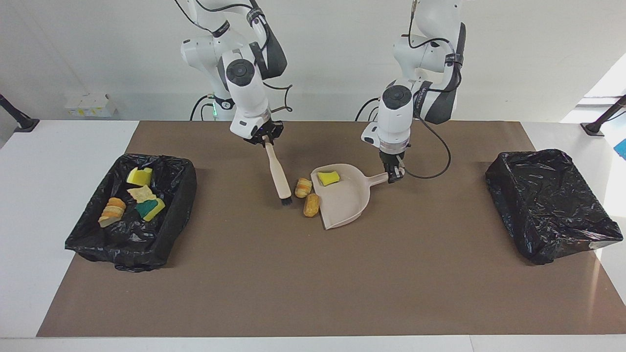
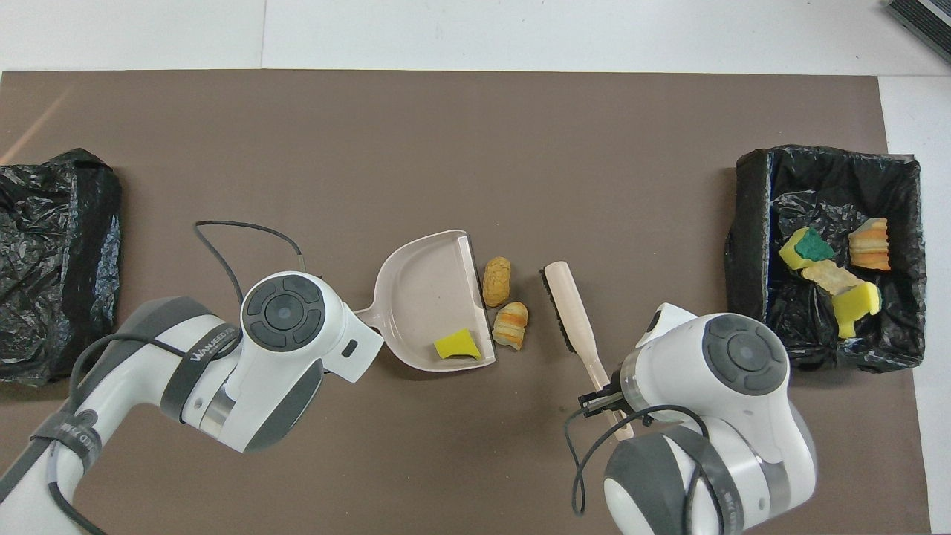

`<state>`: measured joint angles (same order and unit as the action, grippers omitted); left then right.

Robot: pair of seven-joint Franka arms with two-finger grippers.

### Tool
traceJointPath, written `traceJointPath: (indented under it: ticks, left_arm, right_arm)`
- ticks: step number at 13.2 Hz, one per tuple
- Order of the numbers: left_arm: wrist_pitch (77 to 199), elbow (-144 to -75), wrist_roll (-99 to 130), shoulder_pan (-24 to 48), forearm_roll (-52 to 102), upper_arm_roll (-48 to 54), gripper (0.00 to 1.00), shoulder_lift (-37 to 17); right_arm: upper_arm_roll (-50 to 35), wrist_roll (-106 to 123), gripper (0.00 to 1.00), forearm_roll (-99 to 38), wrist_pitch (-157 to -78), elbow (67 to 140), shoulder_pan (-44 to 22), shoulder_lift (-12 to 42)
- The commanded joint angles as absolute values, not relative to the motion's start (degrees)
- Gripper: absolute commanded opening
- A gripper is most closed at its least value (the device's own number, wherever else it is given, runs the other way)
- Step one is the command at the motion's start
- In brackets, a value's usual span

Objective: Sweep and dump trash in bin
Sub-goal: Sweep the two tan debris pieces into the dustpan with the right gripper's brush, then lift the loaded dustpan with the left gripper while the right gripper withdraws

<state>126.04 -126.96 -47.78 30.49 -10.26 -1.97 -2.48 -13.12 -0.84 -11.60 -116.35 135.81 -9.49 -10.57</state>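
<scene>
Brown mat (image 1: 313, 274) (image 2: 475, 148) covers the white table, and clock directions below follow the overhead view.

At the mat's centre lies the pan (image 1: 345, 203) (image 2: 423, 293), flat, with its mouth toward three o'clock and its handle toward nine. The left gripper (image 1: 394, 175) is clamped on that handle's end; from overhead the arm hides it. One yellow sponge (image 1: 328, 177) (image 2: 455, 345) sits inside the pan at its five o'clock corner.

Two more pieces of trash lie on the mat just outside the lip. The oval lump (image 1: 311, 205) (image 2: 496, 270) touches or nearly touches the lip. The striped lump (image 1: 303, 187) (image 2: 511, 325) is at six o'clock of the oval lump, just beside it.

At three o'clock of both lumps, apart from them, hangs the brush (image 1: 279, 173) (image 2: 570, 312). It is tilted, bristles low over the mat, and the right gripper (image 1: 264, 140) (image 2: 605, 397) is closed tight on its handle tip.

At the mat's three o'clock edge stands a bin (image 1: 183, 195) (image 2: 750, 245) lined in black, holding four pieces. A second bin (image 1: 547, 205) (image 2: 52, 260) sits at nine o'clock
</scene>
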Motion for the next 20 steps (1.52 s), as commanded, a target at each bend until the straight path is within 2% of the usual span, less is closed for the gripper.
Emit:
traceJointPath:
  ticks: [1, 5, 7, 12, 17, 20]
  left_arm:
    - [125.9, -128.1, -46.6, 31.7, -11.3, -2.5, 0.00, -2.3]
    - [125.0, -127.9, -46.7, 31.8, -11.3, -2.5, 0.00, -2.3]
    - [124.8, -127.9, -46.7, 31.8, -11.4, -2.5, 0.00, -2.3]
    - [125.5, -128.1, -46.7, 31.8, -11.4, -2.5, 0.00, -2.2]
    - [126.1, -128.2, -46.7, 31.6, -11.4, -2.5, 0.00, -2.2]
    - [128.0, -128.1, -47.0, 30.8, -11.4, -2.5, 0.00, -2.5]
  right_arm:
    - [-14.2, -2.8, 0.00, -11.2, -119.4, 136.9, -10.5, -9.2]
    - [-14.2, -4.4, 0.00, -12.2, -125.3, 133.5, -17.3, -1.3]
    - [-14.3, -6.4, 0.00, -15.8, -126.1, 132.0, -19.4, 0.4]
    - [-14.3, -12.3, 0.00, -19.6, -125.8, 129.0, -25.6, 0.4]
    - [-14.1, -12.0, 0.00, -19.6, -123.9, 128.8, -24.9, -2.1]
    - [-13.7, -12.7, 0.00, -19.6, -120.2, 128.9, -23.6, -5.9]
